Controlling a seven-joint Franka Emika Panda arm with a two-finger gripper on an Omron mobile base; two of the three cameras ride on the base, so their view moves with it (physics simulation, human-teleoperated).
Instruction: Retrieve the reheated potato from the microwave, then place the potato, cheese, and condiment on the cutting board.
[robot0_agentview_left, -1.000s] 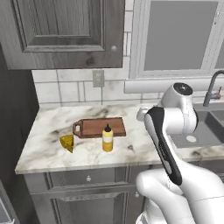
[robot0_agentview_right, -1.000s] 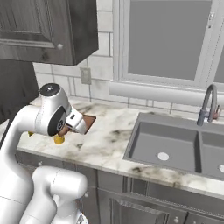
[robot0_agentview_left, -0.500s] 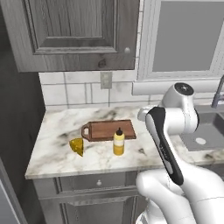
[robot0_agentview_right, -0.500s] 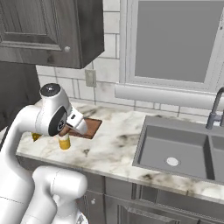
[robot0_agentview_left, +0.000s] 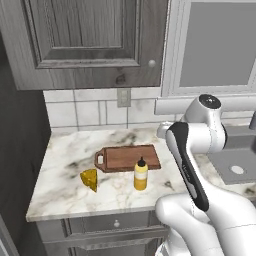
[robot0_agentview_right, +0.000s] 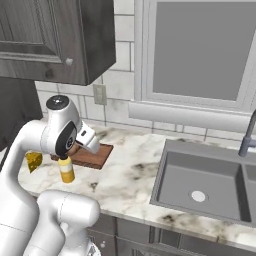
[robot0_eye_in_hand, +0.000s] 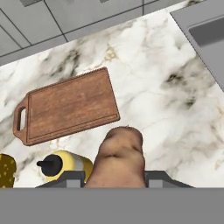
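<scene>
While tool-held, potato (robot0_eye_in_hand: 120, 159) looks lumpy, tan-brown.

Marble counter (robot0_agentview_left: 65, 190) with grey veining, above grey drawers (robot0_agentview_left: 115, 223). White tiled backsplash (robot0_agentview_left: 90, 112) bearing a wall outlet (robot0_agentview_left: 123, 97). Dark wood upper cabinet (robot0_agentview_left: 85, 40) with a small round knob (robot0_agentview_left: 152, 63). Grey sink basin (robot0_agentview_right: 205, 175) at right, faucet (robot0_agentview_right: 248, 134) beside it. Framed window (robot0_agentview_right: 205, 50) above.
</scene>
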